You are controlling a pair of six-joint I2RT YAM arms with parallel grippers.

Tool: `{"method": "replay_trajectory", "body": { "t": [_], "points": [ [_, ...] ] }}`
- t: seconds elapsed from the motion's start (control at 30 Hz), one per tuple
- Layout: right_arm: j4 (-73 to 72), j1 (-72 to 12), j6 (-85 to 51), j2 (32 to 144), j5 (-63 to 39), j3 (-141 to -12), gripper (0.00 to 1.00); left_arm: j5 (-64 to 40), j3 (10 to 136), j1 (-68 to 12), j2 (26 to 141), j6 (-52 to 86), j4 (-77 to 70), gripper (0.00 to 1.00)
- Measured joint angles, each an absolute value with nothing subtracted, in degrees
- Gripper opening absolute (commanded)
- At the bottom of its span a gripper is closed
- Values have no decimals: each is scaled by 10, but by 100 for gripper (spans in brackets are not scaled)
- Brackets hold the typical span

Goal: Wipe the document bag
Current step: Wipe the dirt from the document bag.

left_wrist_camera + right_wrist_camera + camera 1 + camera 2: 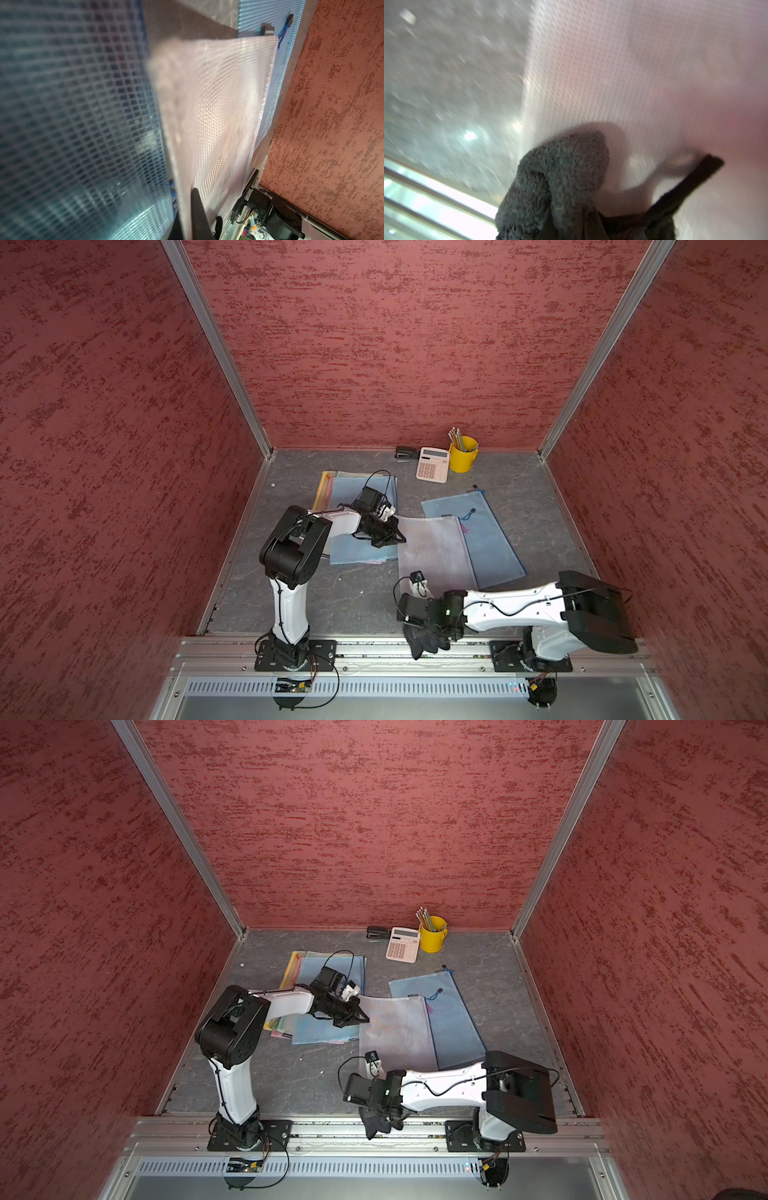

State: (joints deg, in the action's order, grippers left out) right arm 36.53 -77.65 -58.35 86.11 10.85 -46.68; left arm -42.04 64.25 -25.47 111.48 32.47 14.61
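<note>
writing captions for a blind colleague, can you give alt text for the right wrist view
Blurred close-up: a dark grey terry cloth bunched in front of a pale pink mesh document bag filling most of the frame. Beside the bag, grey speckled tabletop ends at a bright aluminium rail.

In the lower middle of the top views, a pale pink mesh document bag (395, 1031) is lying on the grey table (291, 1077), overlapping a blue mesh zip bag (453, 1019) to its right. The left gripper (362, 1017) is pinching the pink bag's left edge. Lower down, the right gripper (380, 1115) is clutching a dark fluffy cloth (374, 1129), which is hanging over the metal rail (332, 1129).
</note>
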Motion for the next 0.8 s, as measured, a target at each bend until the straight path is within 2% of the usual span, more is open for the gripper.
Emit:
{"method": "replay_trajectory", "body": {
  "t": [0.13,0.23,0.33,0.43,0.57,0.7,0.8],
  "points": [
    [445,-642,-547,818,135,-540,0,-421,662,-253,1115,301,148,0],
    [411,-530,-491,819,161,-613,0,-421,658,-257,1115,292,154,0],
    [355,-476,-441,854,182,-657,0,-421,645,-261,1114,290,154,0],
    [291,-473,-409,916,176,-652,0,-420,632,-264,1114,291,154,0],
    [230,-481,-415,975,153,-558,0,-420,626,-265,1114,296,154,0],
    [223,-503,-469,939,162,-495,0,-419,626,-265,1114,301,152,0],
    [274,-562,-545,892,173,-453,0,-422,623,-262,1114,312,145,0]
  ]
}}
